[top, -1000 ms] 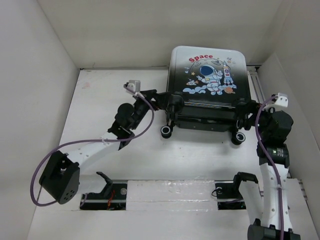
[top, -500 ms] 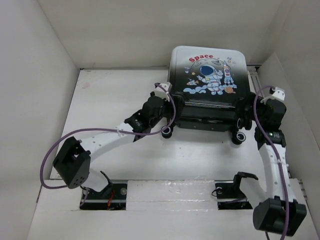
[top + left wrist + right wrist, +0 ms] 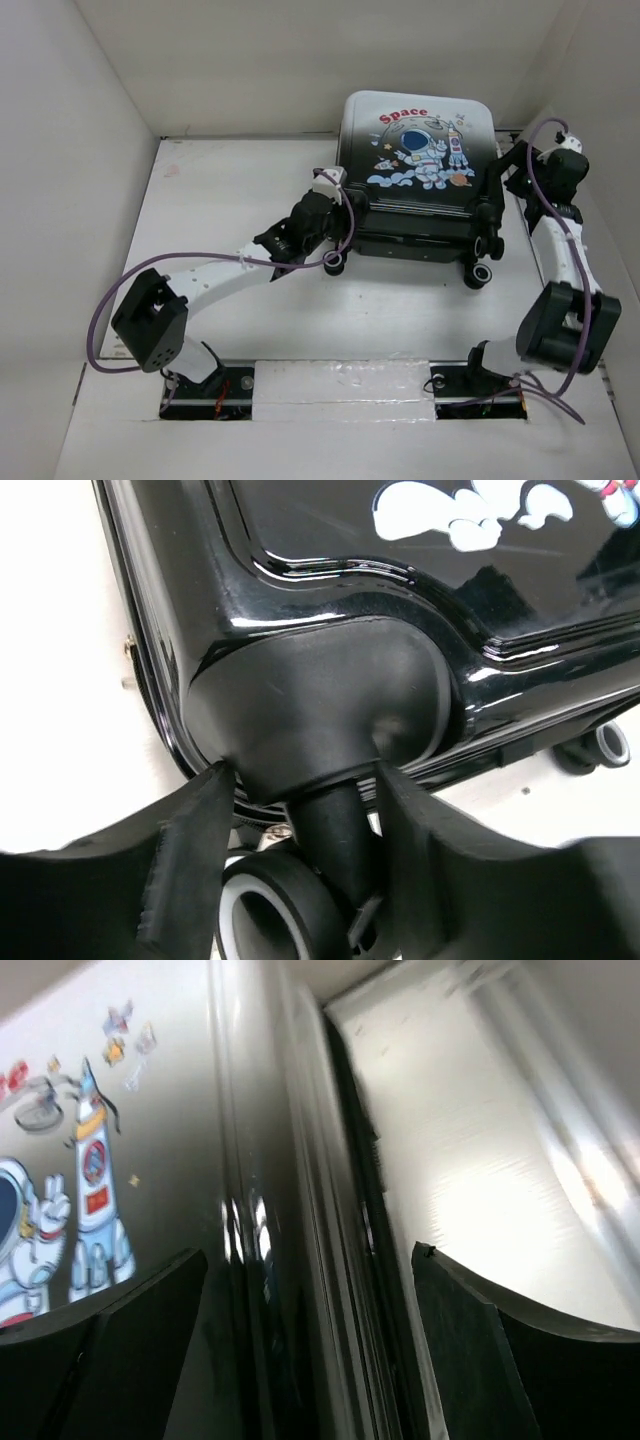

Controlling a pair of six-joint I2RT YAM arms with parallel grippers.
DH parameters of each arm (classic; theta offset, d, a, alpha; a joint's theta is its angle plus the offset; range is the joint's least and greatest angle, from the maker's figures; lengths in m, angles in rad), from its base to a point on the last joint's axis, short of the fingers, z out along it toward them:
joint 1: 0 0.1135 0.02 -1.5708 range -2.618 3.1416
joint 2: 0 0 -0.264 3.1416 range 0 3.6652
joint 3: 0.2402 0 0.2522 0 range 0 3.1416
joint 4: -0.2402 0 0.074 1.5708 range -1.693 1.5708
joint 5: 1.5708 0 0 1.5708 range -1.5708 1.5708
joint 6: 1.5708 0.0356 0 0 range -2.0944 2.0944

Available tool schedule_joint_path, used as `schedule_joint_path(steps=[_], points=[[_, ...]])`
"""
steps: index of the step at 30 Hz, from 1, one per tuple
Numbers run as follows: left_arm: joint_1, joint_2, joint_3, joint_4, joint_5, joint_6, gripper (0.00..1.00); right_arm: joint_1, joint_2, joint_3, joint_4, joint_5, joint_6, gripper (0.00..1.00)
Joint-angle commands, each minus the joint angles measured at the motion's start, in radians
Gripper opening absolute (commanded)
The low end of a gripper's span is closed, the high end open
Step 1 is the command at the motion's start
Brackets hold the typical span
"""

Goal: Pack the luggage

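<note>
The luggage (image 3: pixel 415 150) lies closed at the back of the table, astronaut and red "Space" print facing up, casters toward me. My left gripper (image 3: pixel 336 240) is at its near-left corner. In the left wrist view the gripper (image 3: pixel 305 815) is closed, its fingers (image 3: pixel 190 870) on either side of the caster stem (image 3: pixel 330 830) above the black-and-white wheel (image 3: pixel 265 915). My right gripper (image 3: pixel 505 178) is at the luggage's right side. In the right wrist view it (image 3: pixel 300 1270) is open, straddling the shell's side edge (image 3: pixel 330 1210) with space on both sides.
White walls (image 3: pixel 60 200) enclose the table on the left, back and right. A metal rail (image 3: pixel 514 165) runs along the floor right of the luggage. Two more casters (image 3: pixel 481 275) stick out at the near-right corner. The arm bases (image 3: pixel 210 385) sit in slots at the near edge.
My left gripper has moved right and closed in on the near-left caster. My right arm has swung away from me along the luggage's right side. The luggage has not moved.
</note>
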State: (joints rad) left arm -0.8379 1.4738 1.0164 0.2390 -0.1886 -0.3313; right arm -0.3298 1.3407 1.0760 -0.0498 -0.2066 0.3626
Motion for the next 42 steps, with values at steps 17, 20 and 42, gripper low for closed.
schedule_joint_path(steps=[17, 20, 42], points=[[-0.164, -0.122, -0.222, 0.125, 0.284, -0.107, 0.0, 0.466, 0.475, 0.269, 0.048, -0.591, -0.096, 0.81], [-0.227, -0.122, -0.222, 0.146, 0.284, -0.137, 0.0, 0.538, 0.523, 0.378, -0.004, -0.603, -0.105, 0.81], [-0.305, -0.049, -0.087, 0.292, 0.212, -0.178, 0.0, 0.564, 0.052, 0.557, -0.254, -0.499, -0.306, 0.9]])
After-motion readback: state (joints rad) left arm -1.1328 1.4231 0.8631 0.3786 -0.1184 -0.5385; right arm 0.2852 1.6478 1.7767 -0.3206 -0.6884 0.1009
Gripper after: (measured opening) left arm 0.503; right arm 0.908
